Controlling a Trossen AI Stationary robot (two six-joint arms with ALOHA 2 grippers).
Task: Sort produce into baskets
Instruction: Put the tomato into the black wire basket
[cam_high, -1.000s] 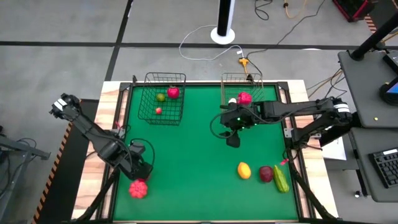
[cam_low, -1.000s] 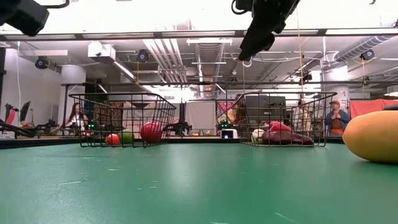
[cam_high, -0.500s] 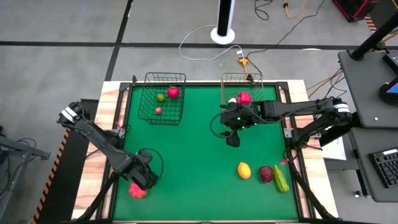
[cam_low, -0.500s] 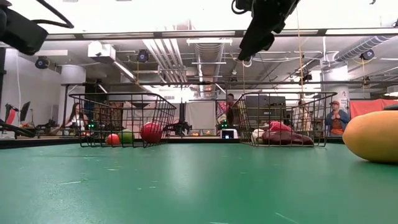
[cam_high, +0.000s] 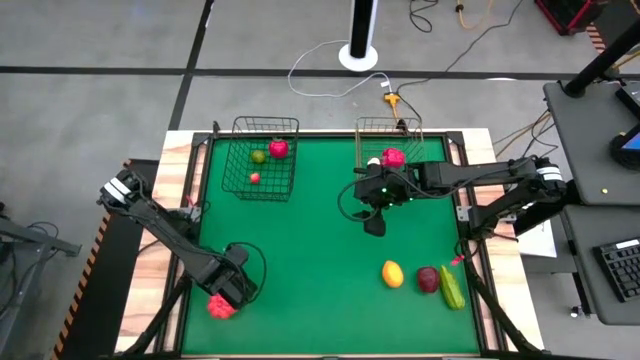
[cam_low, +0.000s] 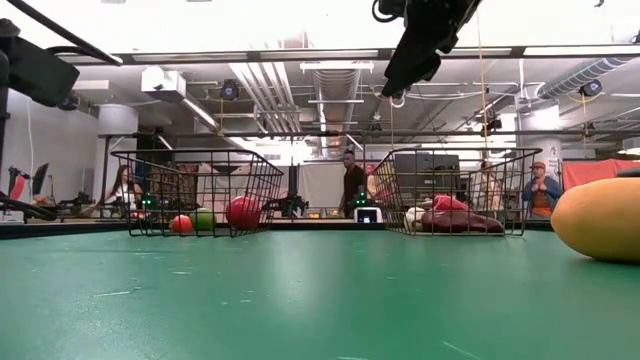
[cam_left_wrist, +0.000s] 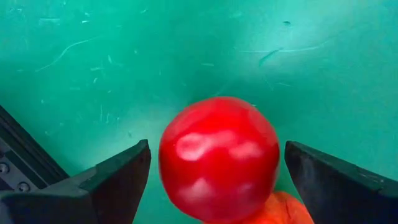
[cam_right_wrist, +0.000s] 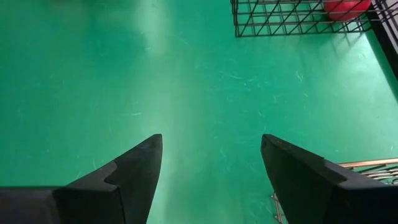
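fingers (cam_left_wrist: 124, 180) of left arm straddle red fruit (cam_left_wrist: 217, 158), apparently untouched

From above, the left end effector (cam_high: 232, 290) covers the red fruit (cam_high: 219, 306) at the surface's near left. In the left wrist view an orange piece (cam_left_wrist: 283, 210) below that fruit runs off the picture's edge. The yellow fruit (cam_low: 603, 219) is cut by the low view's right edge. The small red item (cam_high: 255, 178) in the black basket (cam_high: 262, 186) is too small to name. The copper basket (cam_high: 366, 146) is partly hidden under the right arm.
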